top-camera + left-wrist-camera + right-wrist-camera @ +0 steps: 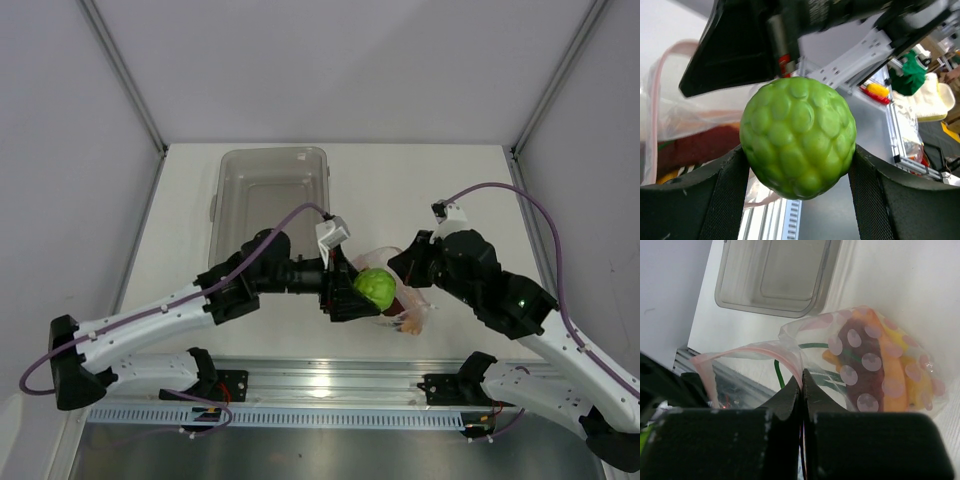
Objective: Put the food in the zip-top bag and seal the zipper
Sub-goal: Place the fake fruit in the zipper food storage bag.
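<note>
My left gripper (pixel 366 292) (pixel 799 150) is shut on a bumpy green custard apple (pixel 376 287) (pixel 798 136), held off the table right beside the zip-top bag (pixel 412 316) (pixel 875 335). My right gripper (pixel 404 268) (pixel 802 374) is shut on the bag's mouth edge, pinching the pink zipper (pixel 752 349) and holding the mouth open. Inside the bag lie a dark-red slice (pixel 862 372), orange food (pixel 894 385), yellow food (pixel 921 382) and a green stalk (pixel 777 374). In the left wrist view the bag (pixel 670 110) hangs open at the left, behind the custard apple.
A rigid clear grey bin (pixel 270 190) (pixel 772 275) stands at the back left of the white table (pixel 450 190). The metal rail (pixel 330 385) with both arm bases runs along the near edge.
</note>
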{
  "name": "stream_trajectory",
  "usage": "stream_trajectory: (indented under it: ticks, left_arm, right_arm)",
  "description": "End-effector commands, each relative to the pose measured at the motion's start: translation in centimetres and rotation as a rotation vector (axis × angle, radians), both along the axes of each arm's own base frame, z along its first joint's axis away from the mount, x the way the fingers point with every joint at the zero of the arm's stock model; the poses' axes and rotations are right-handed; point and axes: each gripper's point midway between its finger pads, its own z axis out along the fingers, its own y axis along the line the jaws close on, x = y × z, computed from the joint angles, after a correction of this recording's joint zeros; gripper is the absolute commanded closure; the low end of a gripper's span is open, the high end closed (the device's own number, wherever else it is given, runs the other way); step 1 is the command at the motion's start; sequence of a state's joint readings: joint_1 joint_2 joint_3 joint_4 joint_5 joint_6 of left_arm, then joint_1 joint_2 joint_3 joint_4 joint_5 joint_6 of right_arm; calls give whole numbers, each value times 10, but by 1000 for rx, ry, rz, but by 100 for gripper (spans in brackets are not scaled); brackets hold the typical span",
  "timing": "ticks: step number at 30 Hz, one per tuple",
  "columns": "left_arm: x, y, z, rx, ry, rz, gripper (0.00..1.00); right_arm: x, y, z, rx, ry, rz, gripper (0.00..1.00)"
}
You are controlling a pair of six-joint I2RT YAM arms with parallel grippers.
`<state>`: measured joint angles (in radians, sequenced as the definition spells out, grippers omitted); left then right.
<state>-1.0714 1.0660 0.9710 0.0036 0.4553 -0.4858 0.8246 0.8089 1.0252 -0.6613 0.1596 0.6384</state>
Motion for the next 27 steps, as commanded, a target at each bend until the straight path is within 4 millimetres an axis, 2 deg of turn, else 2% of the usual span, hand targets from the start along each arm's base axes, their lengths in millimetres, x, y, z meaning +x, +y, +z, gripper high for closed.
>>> stream_trajectory:
  ticks: [1, 2, 3, 5, 6, 8, 9, 13, 16, 20, 21, 24, 27]
  left_arm:
    - [7, -11, -12, 95, 12, 6, 91]
    - [10, -12, -18, 116, 21, 15, 87]
    - [16, -12, -24, 141, 33, 54, 65]
    - [22, -11, -24, 151, 32, 86, 43]
    - [32, -8, -25, 162, 22, 150, 30]
    - [37, -1, -22, 163, 2, 191, 23]
    - [40, 2, -20, 164, -11, 208, 2]
    - [51, 13, -14, 197, -47, 286, 1]
    - [52, 22, -5, 209, -92, 298, 1]
    - [66, 47, 12, 202, -172, 414, 0]
    - [70, 59, 19, 187, -194, 465, 0]
    - [79, 78, 24, 186, -288, 537, 1]
    - [88, 81, 22, 257, -329, 554, 0]
  right_arm:
    - [0, 1, 22, 46, -40, 0, 100]
    - [-1, 2, 22, 47, -39, 4, 100]
    - [-1, 2, 22, 48, -38, 4, 100]
    - [-1, 2, 24, 50, -41, 6, 100]
    - [-1, 1, 25, 50, -44, 5, 100]
    - [-1, 1, 28, 53, -47, 3, 100]
    - [-1, 0, 29, 53, -49, 4, 100]
    - [-3, -1, 28, 49, -44, 7, 100]
    - [-4, -2, 29, 52, -43, 13, 100]
    - [-8, -1, 29, 58, -37, 27, 100]
    - [-9, -2, 29, 56, -37, 28, 100]
    - [-11, -3, 30, 55, -36, 35, 100]
    - [-13, -2, 31, 56, -35, 46, 100]
